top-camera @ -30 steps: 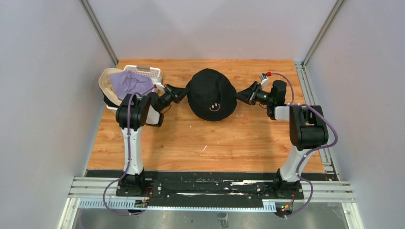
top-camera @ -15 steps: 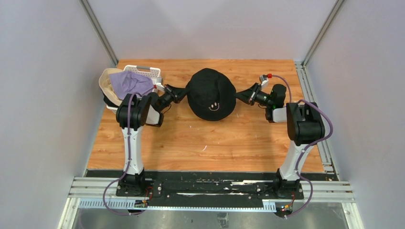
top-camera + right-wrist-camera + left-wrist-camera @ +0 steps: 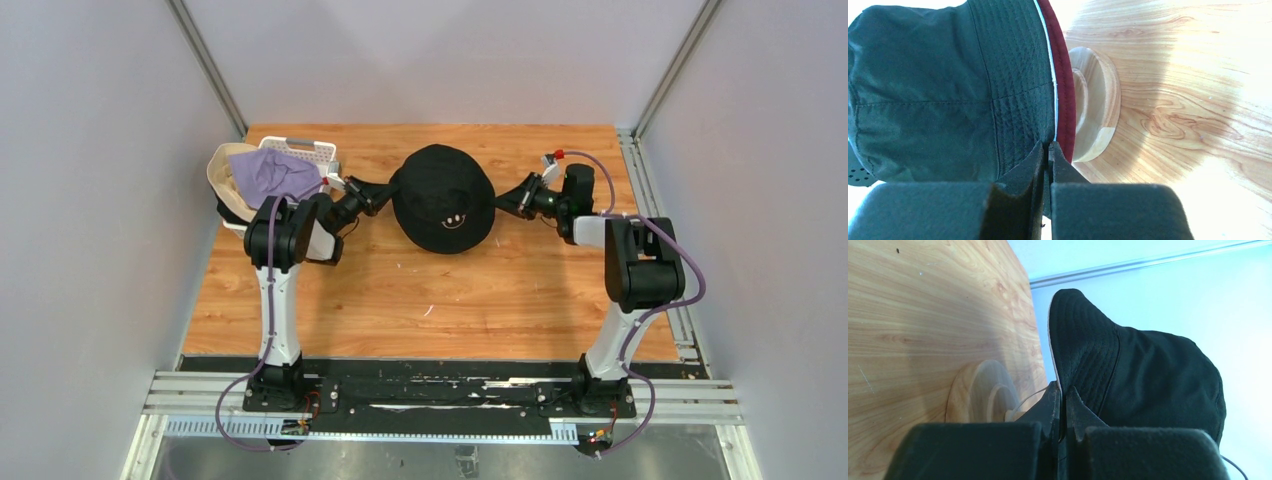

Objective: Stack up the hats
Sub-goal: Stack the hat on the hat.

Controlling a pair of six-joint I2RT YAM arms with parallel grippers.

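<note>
The wooden table (image 3: 500,290) carried everything. At its far left corner sat the white basket (image 3: 312,150), with the lavender hat (image 3: 268,172) lying on the beige hat (image 3: 220,178). In the middle, the black smiley hat (image 3: 442,197) sat draped over the wooden stand (image 3: 1095,105). My right wrist camera showed a maroon hat (image 3: 1064,90) under it, only its brim edge peeking out.

I had the left gripper (image 3: 386,187) pinched flat on the black brim's left edge and the right gripper (image 3: 500,202) pinched on its right edge, both fingers pressed together with cloth between them.

I judged the hat light, soft and floppy. It would sag between two holds, and the crown would collapse if squeezed. The stitched brim was the firmest part, so opposite brim edges seemed the right place to grip. I could not tell whether the right pinch had also caught the maroon brim.
</note>
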